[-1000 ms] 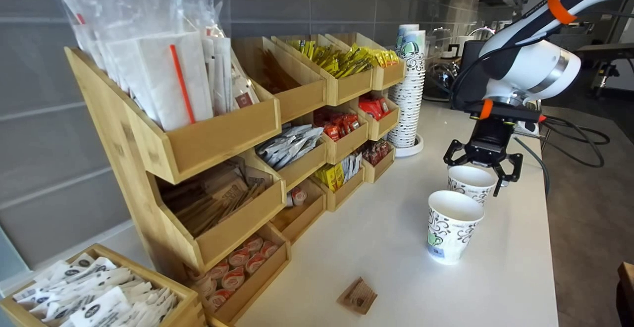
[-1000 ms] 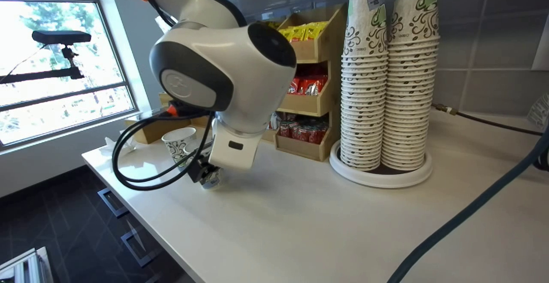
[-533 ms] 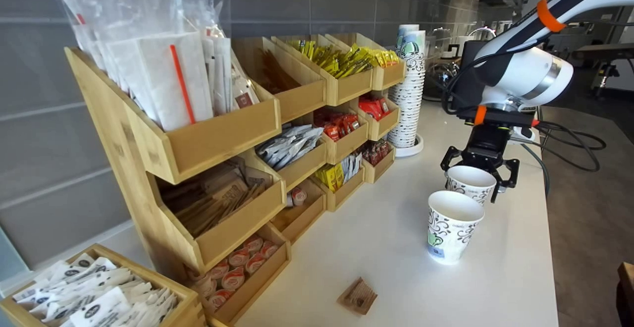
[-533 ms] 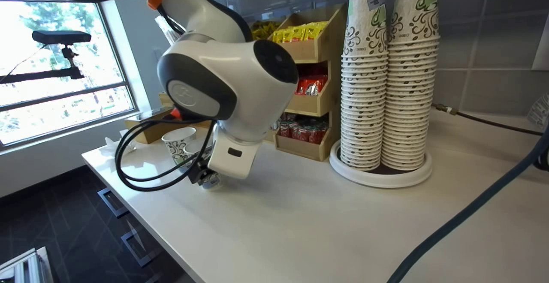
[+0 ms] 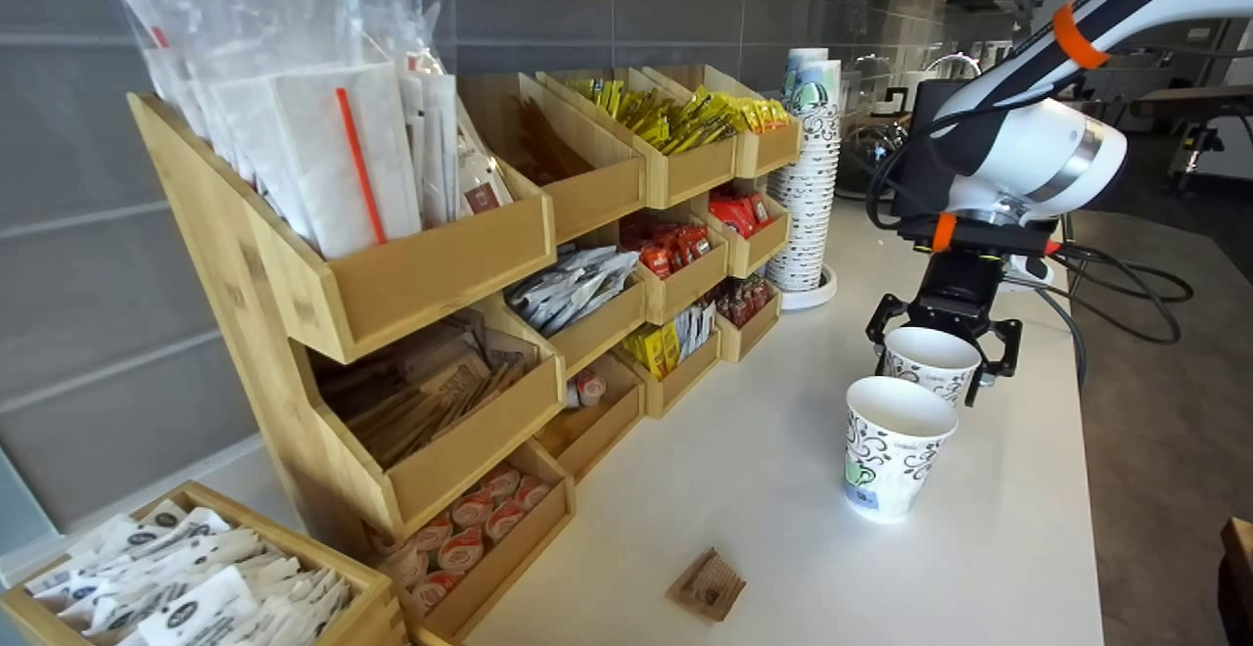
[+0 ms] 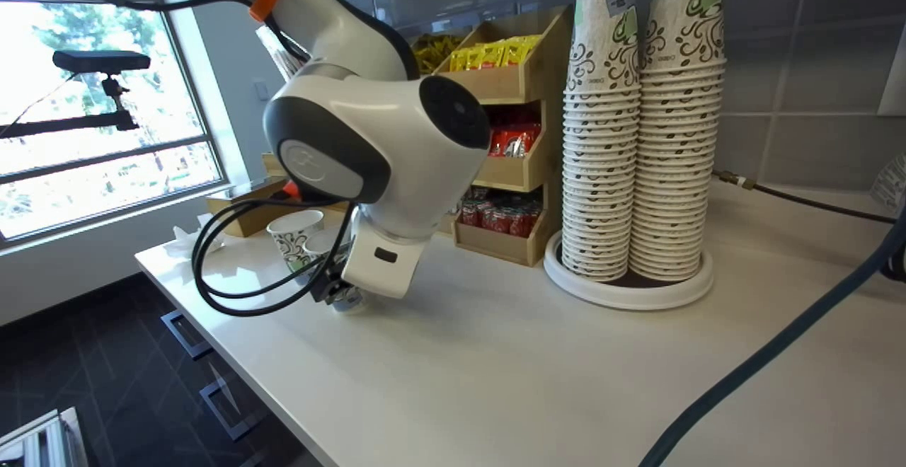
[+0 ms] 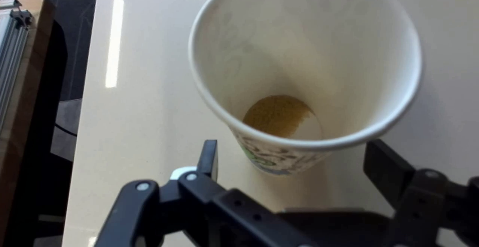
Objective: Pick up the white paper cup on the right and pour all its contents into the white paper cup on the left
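Two white paper cups with a leaf print stand upright on the counter. The cup at my gripper (image 5: 932, 352) shows behind the other cup (image 5: 896, 450) in an exterior view. In an exterior view, the cup at my gripper (image 6: 349, 303) is right of the other cup (image 6: 291, 230) and partly hidden by cables. In the wrist view this cup (image 7: 307, 60) holds brown granular contents (image 7: 278, 114) at its bottom. My gripper (image 7: 290, 153) is open, with one finger on each side of the cup's near wall. A gap shows at the left finger; contact at the right is unclear.
A wooden rack (image 5: 440, 284) of condiments stands along the wall. Tall cup stacks (image 6: 601, 134) stand on a round white tray (image 6: 626, 301). A brown packet (image 5: 707, 584) lies on the counter. The counter's edge (image 5: 1085, 489) is close to the cups. Cables (image 6: 233, 304) hang from the arm.
My gripper has moved down and forward, toward the cup, so its fingers now stand on either side of it. Both cups have stayed in place.
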Action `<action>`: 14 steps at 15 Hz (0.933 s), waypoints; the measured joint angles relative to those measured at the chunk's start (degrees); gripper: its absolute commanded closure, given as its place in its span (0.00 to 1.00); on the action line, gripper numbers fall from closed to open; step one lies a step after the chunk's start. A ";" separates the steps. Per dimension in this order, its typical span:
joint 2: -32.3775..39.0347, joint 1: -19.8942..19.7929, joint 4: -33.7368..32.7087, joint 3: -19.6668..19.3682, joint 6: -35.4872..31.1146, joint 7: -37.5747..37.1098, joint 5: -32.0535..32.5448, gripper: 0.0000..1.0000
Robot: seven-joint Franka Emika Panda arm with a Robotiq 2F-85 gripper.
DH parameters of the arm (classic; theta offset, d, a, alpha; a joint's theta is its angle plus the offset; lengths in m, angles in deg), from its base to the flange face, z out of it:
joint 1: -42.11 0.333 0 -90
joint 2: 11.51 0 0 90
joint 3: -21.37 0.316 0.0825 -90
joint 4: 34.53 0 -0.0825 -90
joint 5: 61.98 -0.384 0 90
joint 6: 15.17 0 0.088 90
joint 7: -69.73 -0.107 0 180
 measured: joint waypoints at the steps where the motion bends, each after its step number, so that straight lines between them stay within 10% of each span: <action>1: 0.00 0.14 0.05 0.03 -0.32 0.04 -0.49 0.00; 14: 0.27 1.45 2.47 0.50 -3.78 0.43 -1.46 0.00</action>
